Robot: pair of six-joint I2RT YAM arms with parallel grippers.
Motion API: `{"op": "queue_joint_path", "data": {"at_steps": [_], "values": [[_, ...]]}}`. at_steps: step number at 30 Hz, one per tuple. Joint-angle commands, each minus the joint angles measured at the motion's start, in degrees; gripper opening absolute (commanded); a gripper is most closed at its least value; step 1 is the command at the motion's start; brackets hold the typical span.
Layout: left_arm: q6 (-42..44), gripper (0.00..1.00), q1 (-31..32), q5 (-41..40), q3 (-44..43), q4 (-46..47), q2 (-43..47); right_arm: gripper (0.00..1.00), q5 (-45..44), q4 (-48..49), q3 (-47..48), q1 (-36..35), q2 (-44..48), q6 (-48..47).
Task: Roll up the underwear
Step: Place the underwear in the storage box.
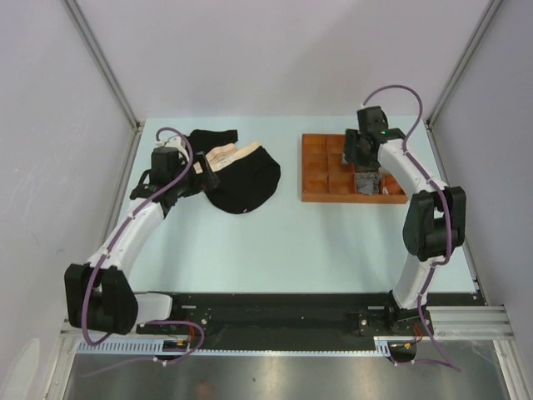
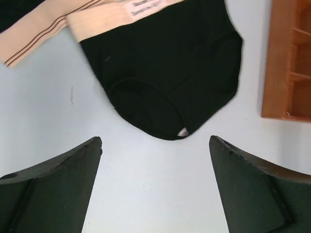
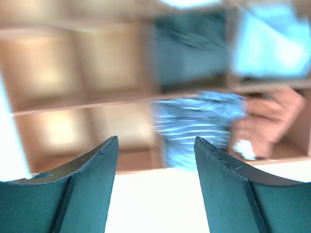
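A black brief with a beige waistband lies flat on the table left of centre. A second black brief lies behind it, and its beige band shows in the left wrist view. My left gripper is open just short of the flat brief's lower edge, with only bare table between its fingers. The grey striped boxer sits bunched in a near compartment of the brown tray, a white tag beside it. My right gripper hovers over it, open and holding nothing.
The tray's wooden wall lies just right of the flat brief. White enclosure walls and metal posts border the table on three sides. The right wrist view is blurred.
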State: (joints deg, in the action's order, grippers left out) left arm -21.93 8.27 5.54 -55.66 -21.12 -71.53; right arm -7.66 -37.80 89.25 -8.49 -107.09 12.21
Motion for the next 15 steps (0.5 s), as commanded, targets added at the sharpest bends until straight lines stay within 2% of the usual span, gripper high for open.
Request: {"op": "queue_joint_path", "data": {"at_steps": [1,4,6,9,10,15], "values": [[-8.03,0.90,-4.22,-4.66,0.10,5.53,-5.10,0.68,0.19,-1.05,4.97,-10.64,5.31,0.09],[-10.23,0.79,-5.11,-5.28,-0.58,9.43,-11.68,0.68,2.29,3.59,2.17,-16.10,6.54,2.37],[-11.11,0.76,-5.02,-4.84,-2.34,10.75,-16.60,0.68,5.19,11.15,-0.82,-21.20,7.42,3.52],[-12.16,0.71,-5.02,-2.74,-2.52,15.40,-20.92,0.67,9.59,14.33,-1.89,-25.78,5.05,6.95],[-12.34,0.66,-5.02,-2.38,-2.79,16.46,-21.72,0.67,10.29,14.94,-1.98,-26.57,4.53,7.39],[-12.08,0.64,-4.67,-2.99,-5.94,15.94,-27.08,0.67,13.11,16.44,-2.07,-29.74,3.29,8.80]]}}
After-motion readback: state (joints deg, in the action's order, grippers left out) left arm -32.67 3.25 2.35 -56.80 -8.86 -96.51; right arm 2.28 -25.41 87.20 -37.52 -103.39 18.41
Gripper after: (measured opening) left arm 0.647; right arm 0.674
